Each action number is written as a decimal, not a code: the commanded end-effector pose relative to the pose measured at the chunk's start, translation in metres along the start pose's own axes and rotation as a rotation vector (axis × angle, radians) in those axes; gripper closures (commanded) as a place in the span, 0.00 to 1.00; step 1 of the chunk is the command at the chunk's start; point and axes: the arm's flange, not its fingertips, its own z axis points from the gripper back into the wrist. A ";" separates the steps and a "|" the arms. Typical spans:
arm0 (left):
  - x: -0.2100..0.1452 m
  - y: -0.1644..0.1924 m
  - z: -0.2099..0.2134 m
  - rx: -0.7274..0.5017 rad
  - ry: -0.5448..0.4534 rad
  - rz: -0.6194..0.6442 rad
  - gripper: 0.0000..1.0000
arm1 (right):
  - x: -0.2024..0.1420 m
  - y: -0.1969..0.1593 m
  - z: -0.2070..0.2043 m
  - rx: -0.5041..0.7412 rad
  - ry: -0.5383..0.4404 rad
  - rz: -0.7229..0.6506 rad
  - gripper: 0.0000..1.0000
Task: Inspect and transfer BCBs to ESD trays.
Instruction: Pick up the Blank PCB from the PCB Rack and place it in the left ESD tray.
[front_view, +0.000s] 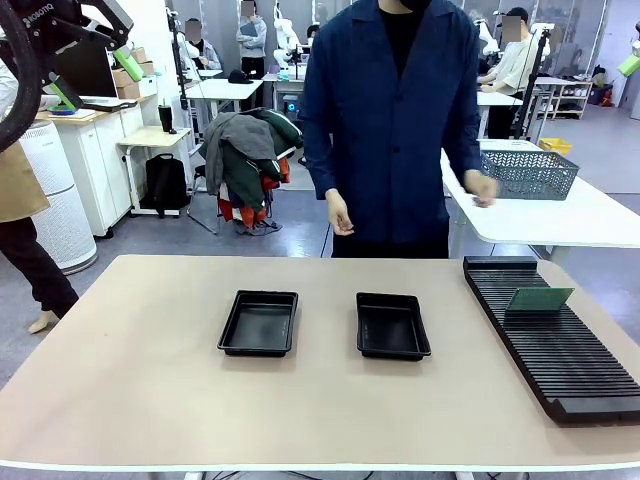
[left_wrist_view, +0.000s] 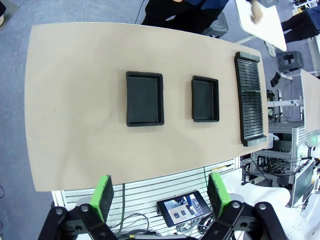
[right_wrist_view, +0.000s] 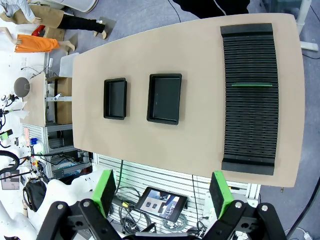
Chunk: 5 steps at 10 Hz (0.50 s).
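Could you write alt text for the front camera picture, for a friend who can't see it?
Two empty black trays sit side by side in the middle of a tan table, with a long black slotted rack at the right holding one green circuit board on edge. A person in a dark blue coat stands at the far side.

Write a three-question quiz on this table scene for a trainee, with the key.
1. True or false: the left ESD tray and the right ESD tray are both empty.
2. Where is the green BCB? A. in the left ESD tray. B. standing on edge in the ribbed rack. C. in the right ESD tray.
3. Fill in: the left gripper and the right gripper are both ___, holding nothing.
Key: 1 true; 2 B; 3 open.
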 end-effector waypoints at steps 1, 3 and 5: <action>0.000 0.001 -0.001 -0.002 0.001 0.002 0.00 | -0.001 0.001 0.001 0.000 -0.002 0.002 0.00; 0.000 0.001 -0.001 -0.002 0.001 0.002 0.00 | -0.001 0.001 0.001 0.000 -0.002 0.002 0.00; 0.000 0.001 -0.001 -0.002 0.001 0.002 0.00 | 0.000 0.000 0.000 0.000 0.000 0.000 0.00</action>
